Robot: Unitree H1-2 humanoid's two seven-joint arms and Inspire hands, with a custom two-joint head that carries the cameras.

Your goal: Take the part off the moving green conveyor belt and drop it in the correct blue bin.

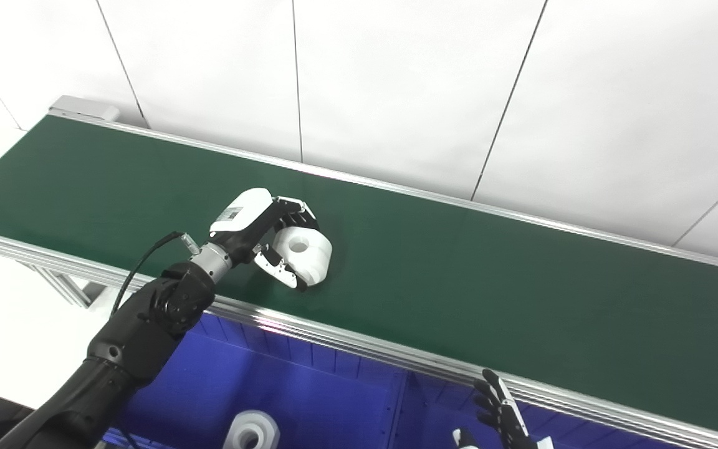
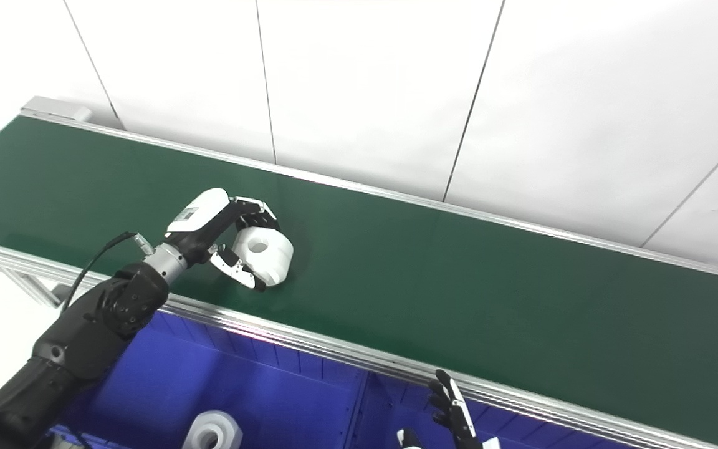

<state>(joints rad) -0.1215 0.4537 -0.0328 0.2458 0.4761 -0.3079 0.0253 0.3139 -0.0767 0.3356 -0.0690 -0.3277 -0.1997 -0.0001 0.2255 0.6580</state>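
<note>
The green conveyor belt (image 1: 459,268) runs from far left to near right across the scene, with an aluminium rail (image 1: 346,340) along its near edge. Below that rail, nearest the robot, sit the blue bins (image 1: 222,386); a divider wall (image 1: 396,405) separates a left compartment from a right one. The left compartment already holds one white part (image 1: 250,431), a ring-shaped piece with a centre hole, so at least one sort looks done.

The left hand (image 1: 272,240) reaches over the rail onto the belt. Its fingers (image 1: 293,212) curl over the far side of a second white part (image 1: 305,252) and its thumb lies against the near side, so the hand is closed around it. The part seems to be touching the belt or just off it; which cannot be told. My judgement: the grasp is made, while the lift, the carry back over the rail and the drop into a bin are all left. As it resembles the binned piece, the left compartment is probably its place.

The right hand (image 1: 499,415) waits low at the bottom edge, over the right compartment, fingers spread and holding nothing.
</note>
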